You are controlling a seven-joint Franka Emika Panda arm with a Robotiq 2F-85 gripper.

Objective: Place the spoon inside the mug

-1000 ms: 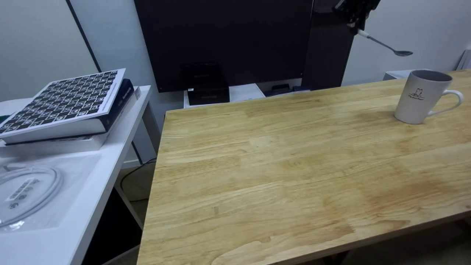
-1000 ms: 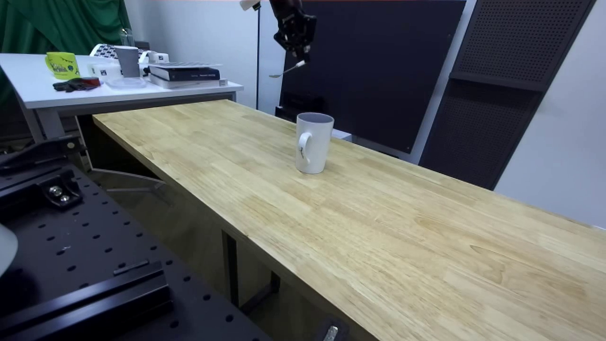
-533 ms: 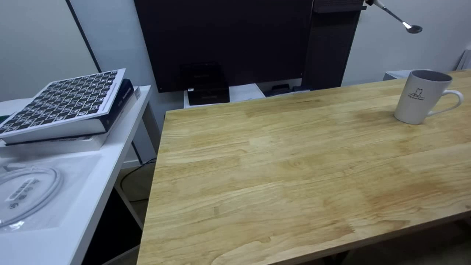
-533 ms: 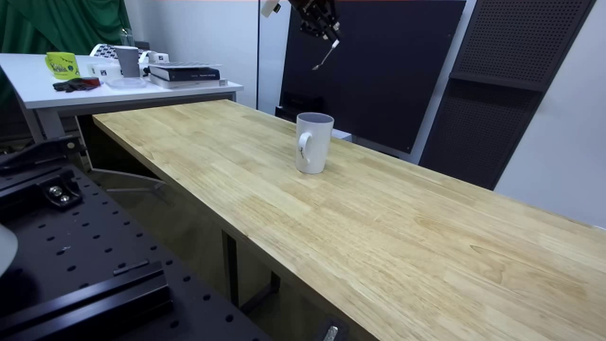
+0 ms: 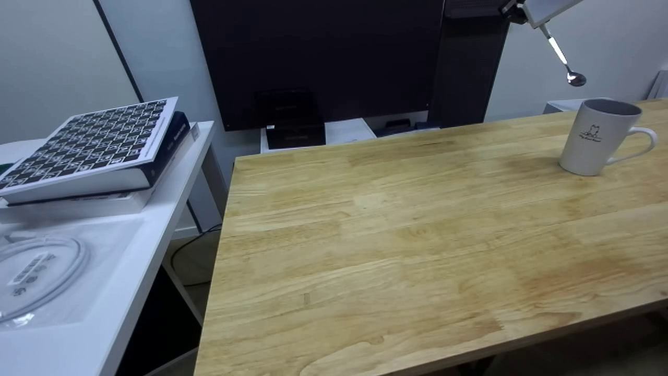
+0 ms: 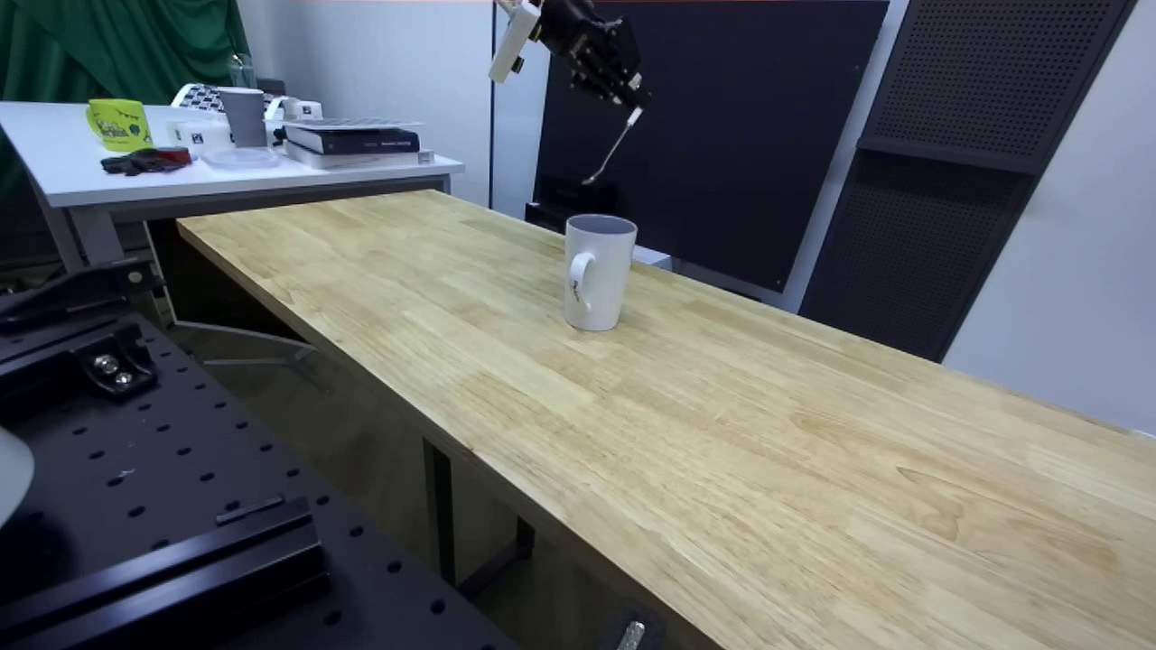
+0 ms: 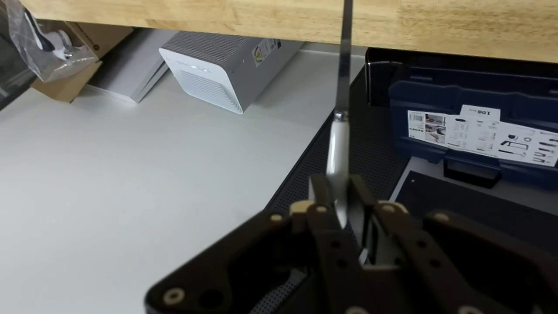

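The silver spoon with a white handle end (image 5: 558, 53) hangs in the air, steeply tilted with its bowl down. It also shows in an exterior view (image 6: 616, 147) and in the wrist view (image 7: 339, 150). My gripper (image 7: 342, 187) is shut on the white handle end; it shows at the top of an exterior view (image 6: 635, 94). The pale grey-white mug (image 5: 597, 141) stands upright on the table, also in an exterior view (image 6: 607, 275). The bowl appears above the mug's rim, apart from it; the depth between them is unclear. The mug is out of the wrist view.
The mug stands on a long wooden table (image 5: 391, 235). A white table (image 6: 208, 185) holds books (image 6: 352, 142), a grey cup (image 6: 244, 117) and a green mug (image 6: 120, 125). A black perforated board (image 6: 226, 451) lies in front. A blue toolbox (image 7: 475, 96) sits beyond the table edge.
The spoon has turned from a shallow tilt to a steep one, bowl down. It rose, then came lower again over the last half second. The gripper keeps its hold; the mug has not moved.
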